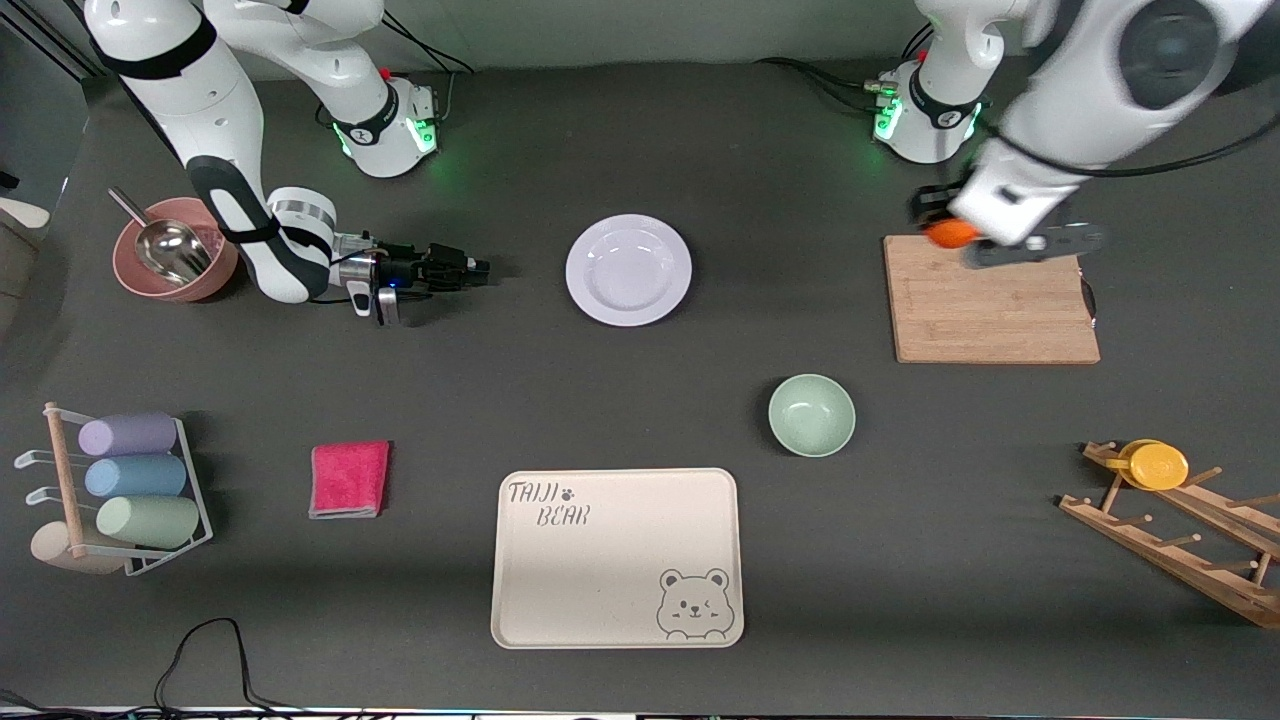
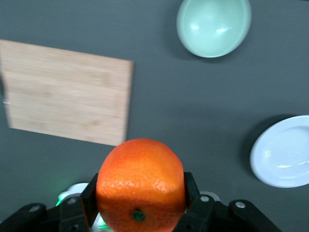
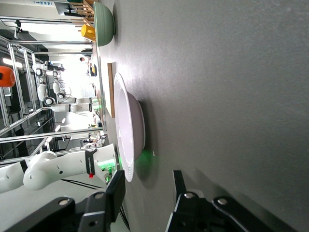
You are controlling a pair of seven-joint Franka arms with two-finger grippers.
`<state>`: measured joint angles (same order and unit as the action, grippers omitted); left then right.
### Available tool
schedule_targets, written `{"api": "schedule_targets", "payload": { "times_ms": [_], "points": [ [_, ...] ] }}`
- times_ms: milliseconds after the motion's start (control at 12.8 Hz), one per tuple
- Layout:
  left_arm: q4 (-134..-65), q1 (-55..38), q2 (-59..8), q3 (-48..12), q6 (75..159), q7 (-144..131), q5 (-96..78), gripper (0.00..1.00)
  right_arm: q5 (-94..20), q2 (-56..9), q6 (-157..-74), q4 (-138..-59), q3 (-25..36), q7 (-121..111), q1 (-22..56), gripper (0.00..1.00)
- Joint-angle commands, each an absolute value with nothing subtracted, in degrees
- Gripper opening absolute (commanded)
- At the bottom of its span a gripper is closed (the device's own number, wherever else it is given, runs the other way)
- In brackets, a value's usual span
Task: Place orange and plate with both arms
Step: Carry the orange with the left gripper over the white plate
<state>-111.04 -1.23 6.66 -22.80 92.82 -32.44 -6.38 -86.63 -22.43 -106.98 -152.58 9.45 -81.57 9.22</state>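
The orange [image 1: 950, 233] is small, round and bright, and my left gripper [image 1: 952, 236] is shut on it in the air over the wooden cutting board's corner by the left arm's base. In the left wrist view the orange [image 2: 140, 181] fills the gap between both fingers [image 2: 88, 195]. The white plate [image 1: 628, 270] lies flat and bare at the table's middle. My right gripper [image 1: 478, 267] hangs low over the table beside the plate, toward the right arm's end. It points at the plate's rim [image 3: 126, 145] and stands open [image 3: 147, 181] with nothing between its fingers.
A wooden cutting board [image 1: 990, 305] lies under the left gripper. A mint-green bowl [image 1: 811, 414] and a beige bear tray [image 1: 617, 557] sit nearer the front camera than the plate. A pink bowl with a scoop [image 1: 175, 250], a pink cloth [image 1: 349, 479], a cup rack [image 1: 120, 490] and a wooden rack [image 1: 1180, 520] line the table's ends.
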Motion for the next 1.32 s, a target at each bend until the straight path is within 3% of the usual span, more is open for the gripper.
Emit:
{"api": "schedule_targets", "payload": {
  "times_ms": [0,156,545,1246],
  "points": [
    [-103.47,-1.84,-3.74,-31.78,95.87,-46.36,-6.77,0.0,-87.63,-24.35,-106.44,-151.7,9.58,-83.85,9.05,0.47],
    [-103.18,-5.86,-8.24,-34.89,102.62,-54.63,-6.33,0.0,-87.63,-24.35,-106.44,-151.7,9.58,-83.76,9.05,0.47],
    [-103.1,-18.61,-20.28,-34.81,117.31,-68.44,-2.47,0.0,-87.63,-24.35,-106.43,-151.7,9.58,-83.85,9.14,0.47],
    [-103.1,-26.54,-34.09,-34.28,131.39,-83.31,12.99,0.0,-87.63,-24.35,-106.44,-151.7,9.49,-83.85,9.14,0.47]
  ]
}}
